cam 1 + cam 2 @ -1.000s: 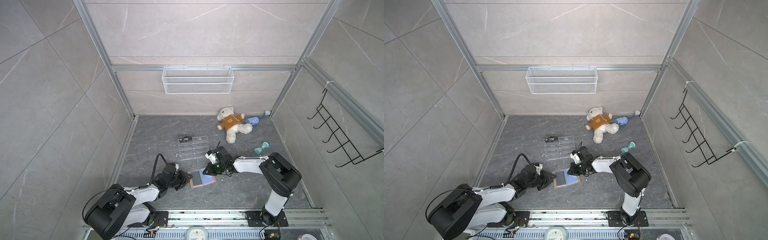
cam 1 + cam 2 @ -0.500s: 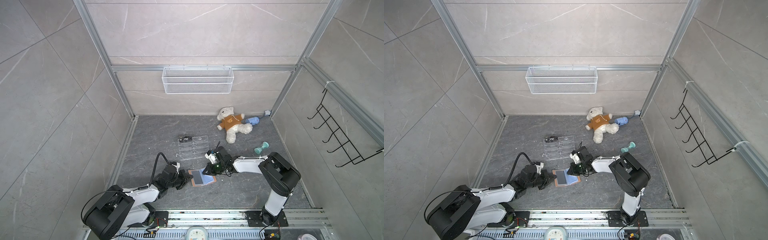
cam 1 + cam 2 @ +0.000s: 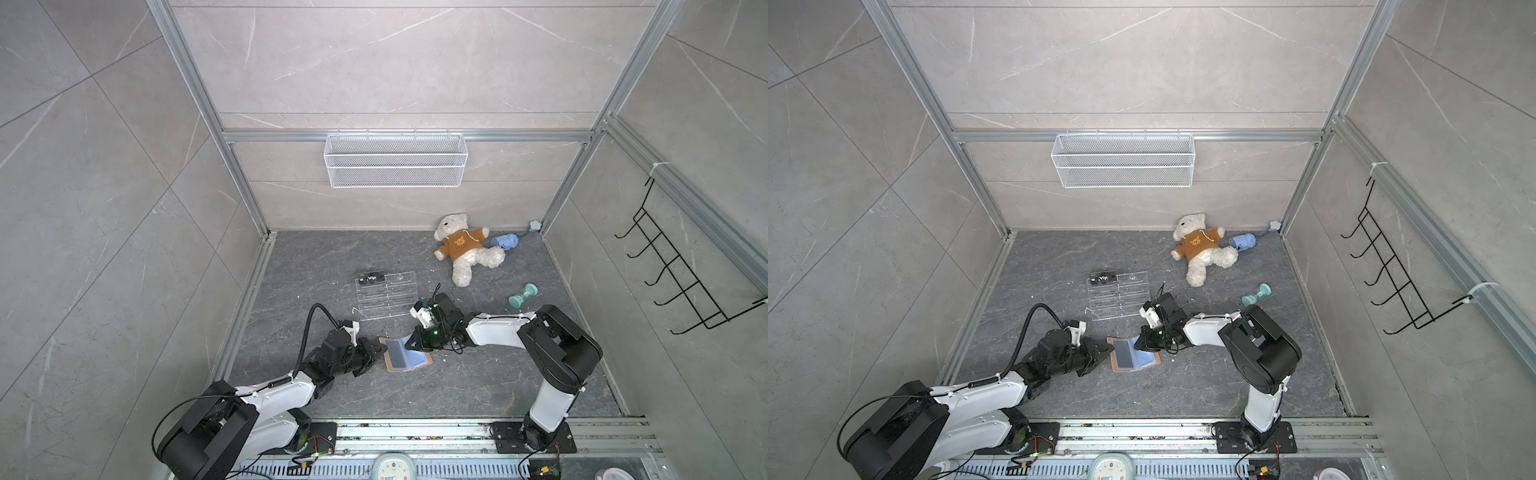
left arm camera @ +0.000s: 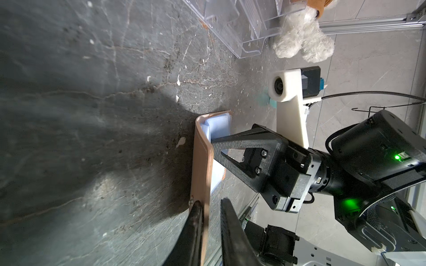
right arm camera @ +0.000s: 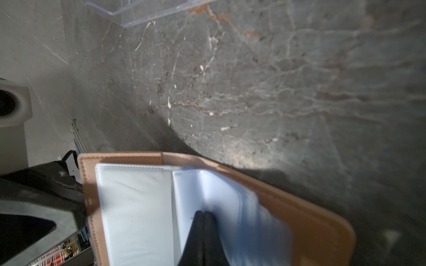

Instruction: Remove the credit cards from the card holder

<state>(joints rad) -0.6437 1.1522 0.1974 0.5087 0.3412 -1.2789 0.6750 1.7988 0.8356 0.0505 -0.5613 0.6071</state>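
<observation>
The card holder (image 3: 409, 359) lies open on the dark surface (image 3: 478, 386), in the middle between the two arms. Its brown cover is on the outside and its pale blue sleeves (image 5: 133, 207) face up. In the right wrist view the sleeves look empty. In both top views one side looks dark, so I cannot tell if a card is in there. One black credit card (image 3: 371, 278) with "Vip" on it sits on a far corner of the clear rack (image 3: 386, 299), well apart from the holder.

The right claw (image 5: 204, 215) has its two tips pressed together and rests on a blue sleeve near the fold. I cannot tell if a thin sleeve is caught between the tips. The left claw (image 4: 211, 205) is a little spread, and the edge of the brown cover stands up between its fingers. One finger touches the cover, and the other shows a small gap.

Here is what could go wrong. The left hold looks loose, so the cover may slip out and flop down. The sleeves look thin and slippery, so the right tips may slide, or drag the whole holder across the surface. Tips that are pressed together cannot grab a card.
</observation>
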